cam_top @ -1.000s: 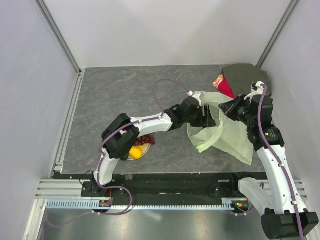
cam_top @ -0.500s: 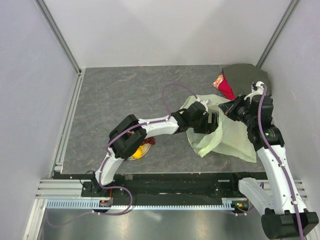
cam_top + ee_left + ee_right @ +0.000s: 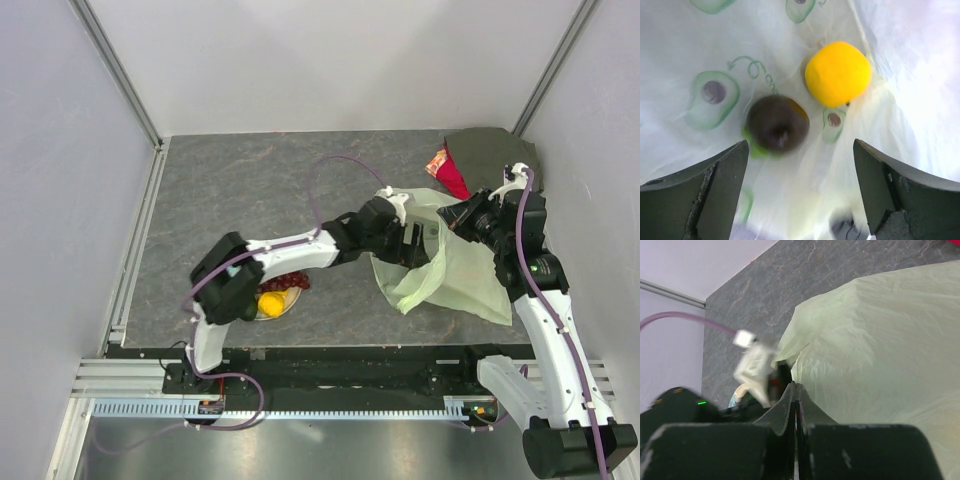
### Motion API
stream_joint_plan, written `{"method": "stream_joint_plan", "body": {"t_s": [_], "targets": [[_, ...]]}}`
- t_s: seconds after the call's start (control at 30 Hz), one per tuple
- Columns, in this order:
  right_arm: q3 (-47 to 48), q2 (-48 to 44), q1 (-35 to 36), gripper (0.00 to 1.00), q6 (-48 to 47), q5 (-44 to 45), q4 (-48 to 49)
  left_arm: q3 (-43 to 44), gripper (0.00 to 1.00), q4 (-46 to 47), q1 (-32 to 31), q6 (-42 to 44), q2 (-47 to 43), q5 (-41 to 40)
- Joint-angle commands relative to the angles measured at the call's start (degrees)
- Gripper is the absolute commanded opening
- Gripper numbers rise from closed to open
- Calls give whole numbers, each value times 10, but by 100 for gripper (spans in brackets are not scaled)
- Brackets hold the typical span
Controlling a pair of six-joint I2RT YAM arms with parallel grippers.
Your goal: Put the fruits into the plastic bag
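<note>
The pale green plastic bag [image 3: 455, 275] lies at the right with its mouth facing left. My right gripper [image 3: 447, 218] is shut on the bag's upper rim [image 3: 805, 357] and holds it raised. My left gripper [image 3: 414, 246] reaches into the mouth, open and empty [image 3: 800, 146]. Inside the bag lie an orange [image 3: 838, 73] and a dark brown-purple round fruit [image 3: 777, 123], with a bit of green showing under it. A yellow lemon [image 3: 270, 302] and dark red grapes [image 3: 292, 280] rest on the plate [image 3: 284, 311] beside the left arm's elbow.
A dark green and red cloth [image 3: 488, 153] lies in the far right corner behind the bag. Grey walls close in the table on three sides, with a metal rail [image 3: 135, 250] along the left edge.
My left gripper pushed deeper into the bag, then drew back a little to the left with its jaws wider. Its elbow swung left off the plate. The right arm held still.
</note>
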Motion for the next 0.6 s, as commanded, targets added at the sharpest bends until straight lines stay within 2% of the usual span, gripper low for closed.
{"method": "stream_joint_plan", "body": {"t_s": [0.0, 0.2, 0.3, 0.43, 0.57], "targets": [[25, -7, 3, 0, -1, 5, 3, -73, 92, 3, 38, 93, -149, -22], [21, -2, 2, 0, -1, 4, 4, -188, 91, -5, 87, 201, -280, 27], [24, 2, 2, 0, 0, 4, 4, -201, 91, -14, 101, 306, -319, -36], [28, 8, 3, 0, -1, 0, 4, -177, 92, -26, 111, 395, -299, -42], [34, 11, 2, 0, 1, 2, 3, -129, 91, -57, 111, 445, -229, -49]]}}
